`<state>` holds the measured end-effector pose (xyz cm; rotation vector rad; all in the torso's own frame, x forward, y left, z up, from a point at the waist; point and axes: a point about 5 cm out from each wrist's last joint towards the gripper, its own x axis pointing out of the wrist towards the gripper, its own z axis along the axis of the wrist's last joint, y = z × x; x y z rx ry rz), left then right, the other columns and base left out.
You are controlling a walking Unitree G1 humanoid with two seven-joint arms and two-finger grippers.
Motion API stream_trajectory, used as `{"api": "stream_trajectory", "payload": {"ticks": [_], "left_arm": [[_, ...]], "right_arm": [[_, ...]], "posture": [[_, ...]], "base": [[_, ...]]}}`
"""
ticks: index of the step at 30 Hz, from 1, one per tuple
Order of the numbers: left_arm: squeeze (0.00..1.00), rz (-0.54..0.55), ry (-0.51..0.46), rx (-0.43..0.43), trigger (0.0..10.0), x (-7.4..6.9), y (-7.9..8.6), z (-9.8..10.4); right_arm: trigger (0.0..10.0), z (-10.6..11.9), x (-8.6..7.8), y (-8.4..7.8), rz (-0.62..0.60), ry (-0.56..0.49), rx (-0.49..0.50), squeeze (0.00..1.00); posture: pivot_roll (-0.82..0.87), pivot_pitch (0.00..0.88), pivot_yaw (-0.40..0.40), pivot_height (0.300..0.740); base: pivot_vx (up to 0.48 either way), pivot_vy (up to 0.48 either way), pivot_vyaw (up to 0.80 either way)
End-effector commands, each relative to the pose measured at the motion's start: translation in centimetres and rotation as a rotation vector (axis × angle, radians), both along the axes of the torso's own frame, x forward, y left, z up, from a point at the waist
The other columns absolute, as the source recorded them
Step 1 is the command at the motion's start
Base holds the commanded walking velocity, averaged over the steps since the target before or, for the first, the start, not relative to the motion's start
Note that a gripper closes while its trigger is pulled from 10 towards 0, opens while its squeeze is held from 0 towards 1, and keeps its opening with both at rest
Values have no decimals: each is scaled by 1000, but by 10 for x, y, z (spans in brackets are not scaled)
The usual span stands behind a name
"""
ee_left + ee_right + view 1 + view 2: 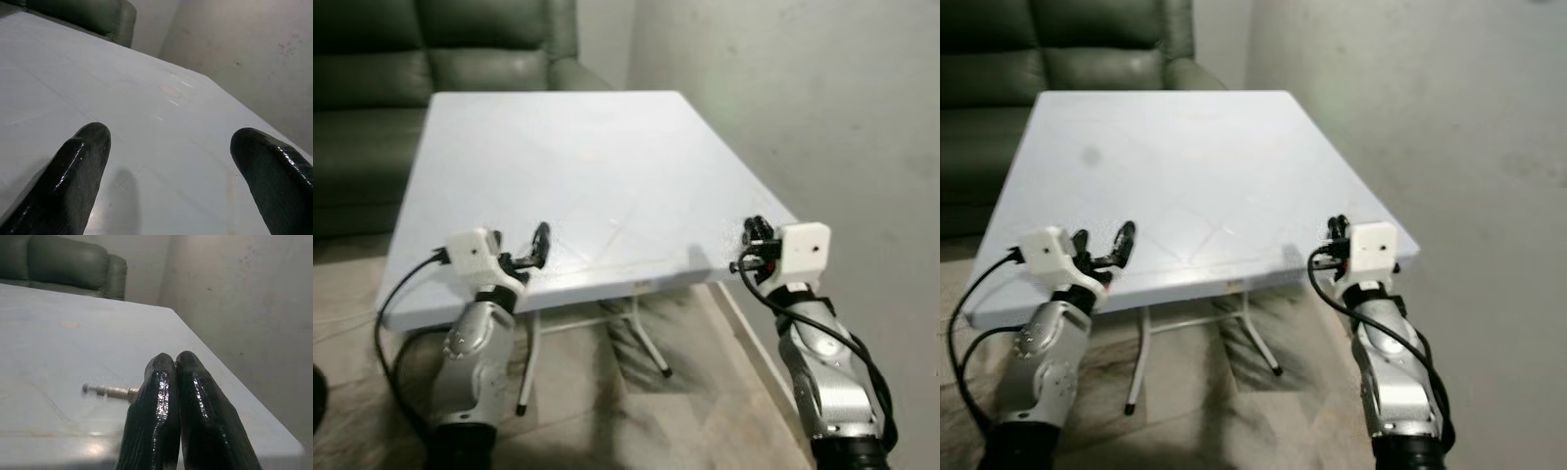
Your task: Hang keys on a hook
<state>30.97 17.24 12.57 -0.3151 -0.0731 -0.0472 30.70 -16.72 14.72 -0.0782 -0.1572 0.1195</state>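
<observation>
My right gripper point(175, 360) is shut, its two black fingers pressed together. A thin silvery metal piece point(105, 390), seemingly a key's shaft, sticks out sideways from between them. This gripper point(754, 230) hovers at the near right corner of the white table point(587, 157). Over the table's near left edge, my left gripper point(530, 250) stands open. Its fingers point(80, 166) are spread wide above the bare tabletop with nothing between them.
A dark green sofa point(411, 59) stands behind the table. A grey wall point(822, 98) runs along the right side. Folding metal legs point(636, 333) show under the table on a beige floor.
</observation>
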Motion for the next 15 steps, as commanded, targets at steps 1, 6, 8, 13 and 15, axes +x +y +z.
{"api": "stream_trajectory", "payload": {"ticks": [1, 6, 8, 13, 15], "left_arm": [[0, -19, 7, -16, 10000, 0, -8, 0], [0, -20, 6, -8, 10000, 0, -8, 0], [0, -22, 6, -8, 10000, 0, -8, 0], [0, -32, 3, 12, 10000, 0, -5, 1], [0, -35, 2, 19, 10000, 1, -4, 1]], "right_arm": [[10000, 3, 0, -6, -23, -3, -11, 0], [10000, 2, -1, -6, -23, -2, -10, 0], [10000, 2, -1, -6, -24, -1, -10, 0], [10000, 2, -1, -8, -29, 0, -14, 0], [10000, 2, -1, -9, -31, 0, -14, 0]], "posture": [[43, 48, -76, 732], [42, 51, -76, 732], [42, 51, -76, 732], [41, 52, -72, 732], [41, 52, -72, 732]], "base": [[0, 0, -775], [0, 0, -775], [0, 0, -775], [0, 0, -775], [0, 0, -775]]}}
